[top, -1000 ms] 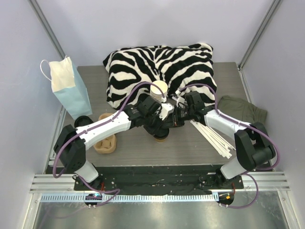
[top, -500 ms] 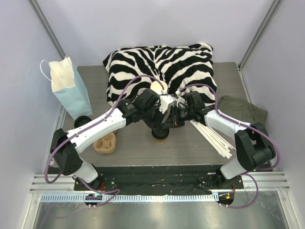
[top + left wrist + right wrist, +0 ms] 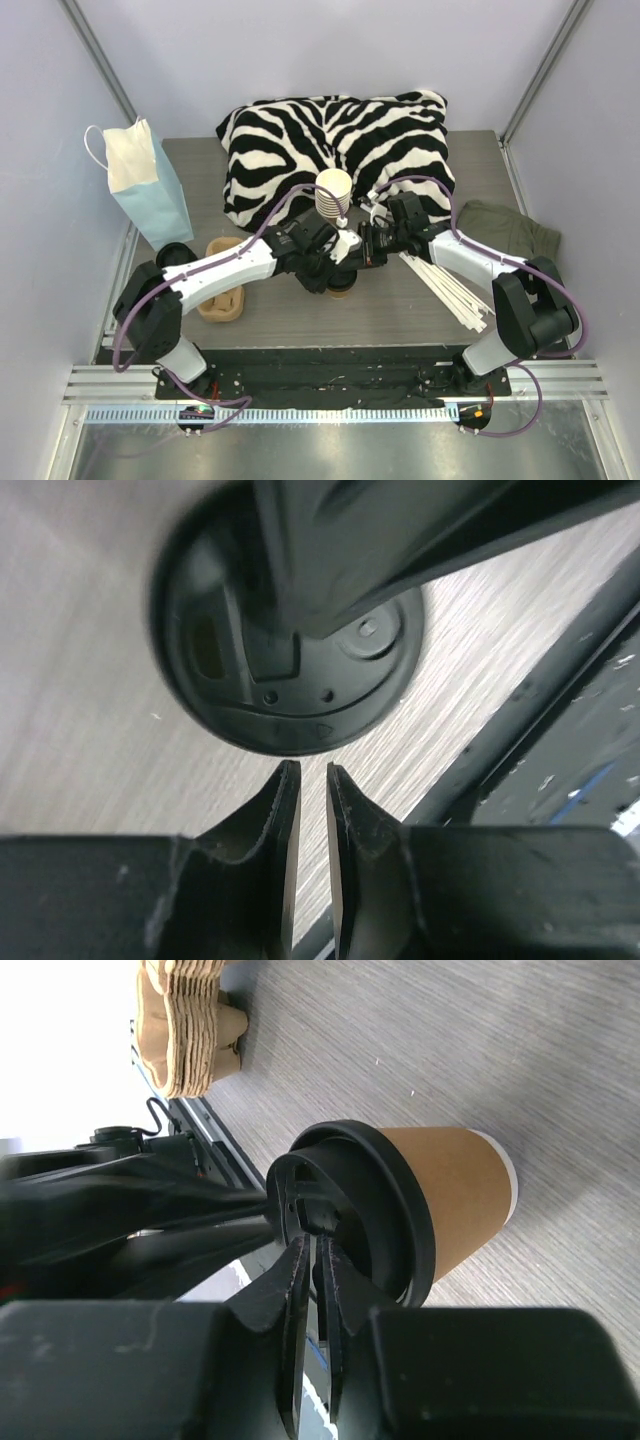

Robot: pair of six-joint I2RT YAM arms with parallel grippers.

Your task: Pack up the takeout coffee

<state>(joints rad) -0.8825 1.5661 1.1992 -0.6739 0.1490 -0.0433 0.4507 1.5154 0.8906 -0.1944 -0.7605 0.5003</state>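
Observation:
The takeout coffee (image 3: 341, 290), a tan paper cup with a black lid, stands upright on the grey table between both arms. In the right wrist view the cup (image 3: 452, 1192) shows side-on. My right gripper (image 3: 317, 1242) is shut on the raised rim of its lid (image 3: 400, 1210). From above, the right gripper (image 3: 353, 262) reaches in from the right. The left wrist view looks straight down on the lid (image 3: 290, 685). My left gripper (image 3: 307, 768) hovers just beside it, its jaws only a thin slit apart with nothing between them. My left gripper (image 3: 333, 266) comes in from the left.
A stack of lidless cups (image 3: 333, 193) stands against the zebra pillow (image 3: 330, 135). A blue paper bag (image 3: 150, 185) stands at the far left, with loose black lids (image 3: 172, 255) and a cardboard carrier (image 3: 222, 297) nearer. White straws (image 3: 450, 285) and a green cloth (image 3: 505, 225) lie on the right.
The left arm lifted a little and came back down and left beside the coffee. The right gripper stayed on the lid and closed slightly.

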